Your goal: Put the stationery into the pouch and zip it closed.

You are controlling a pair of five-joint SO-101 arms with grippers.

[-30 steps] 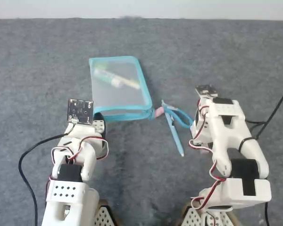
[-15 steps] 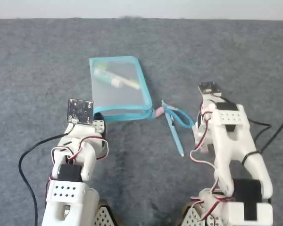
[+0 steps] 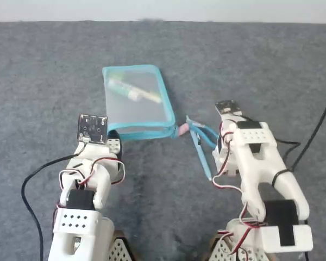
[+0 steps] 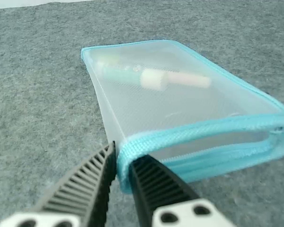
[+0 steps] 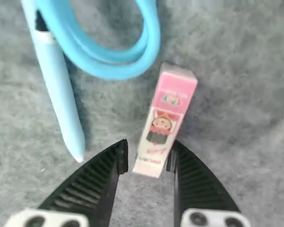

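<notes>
A: Down between the jaws of the right gripper sits the near end of the pink eraser! The jaws are parted to roughly its width, one either side, and not clamped as far as I can tell.

B: So it's poised for the pick. What's around it?

A: Just beside it lies the light blue pen, and a blue loop lies over one end of the pen, close to the eraser's other end. All of it is flat on the grey mat.

B: And the other arm?

A: Over there the left gripper is pinched tight on the teal-trimmed corner of the pouch, holding it up. The pouch lies ahead of that arm, its near edge held up off the mat, with the eraser away from the corner nearest the right arm.

B: Progress check?

A: Early, I'd say. One green-and-white stick shows through the mesh, already inside. Eraser and pen are out on the mat. Whether the loop belongs to the pouch, I can't tell. The zip edge looks parted, so closing it is left too.

B: Any writing to read?

A: The eraser's wrapper carries a cartoon figure with small print above and below, too small to make out with confidence. Nothing is legible on the pen or pouch.
</notes>
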